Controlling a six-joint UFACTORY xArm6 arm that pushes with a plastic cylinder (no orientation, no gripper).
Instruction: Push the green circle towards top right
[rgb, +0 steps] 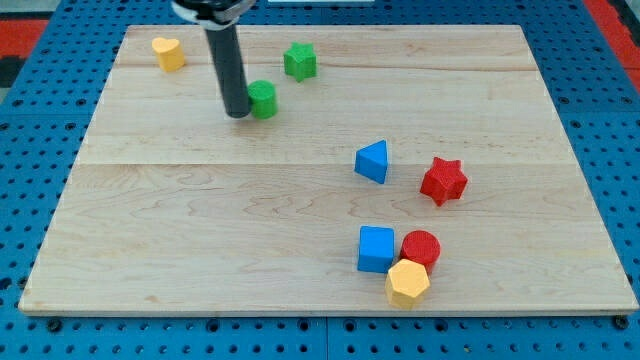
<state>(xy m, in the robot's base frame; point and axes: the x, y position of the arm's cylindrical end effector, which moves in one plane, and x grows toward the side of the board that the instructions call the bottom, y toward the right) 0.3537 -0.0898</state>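
You get bright, even overhead light; soft short shadows under blocks; mild sheen on the wooden board (200, 220); focus sharp throughout.

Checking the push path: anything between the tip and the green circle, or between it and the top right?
Nothing: my tip sits against the green circle on its left. The green star stands just up-right, possibly in the path.

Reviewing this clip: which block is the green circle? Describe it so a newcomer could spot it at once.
Start at the wooden board and go to its upper left part, where the dark rod comes down. My tip rests against the left side of the green circle. The only other green piece, the green star, lies up and right of it; the circle is round-topped, not pointed.
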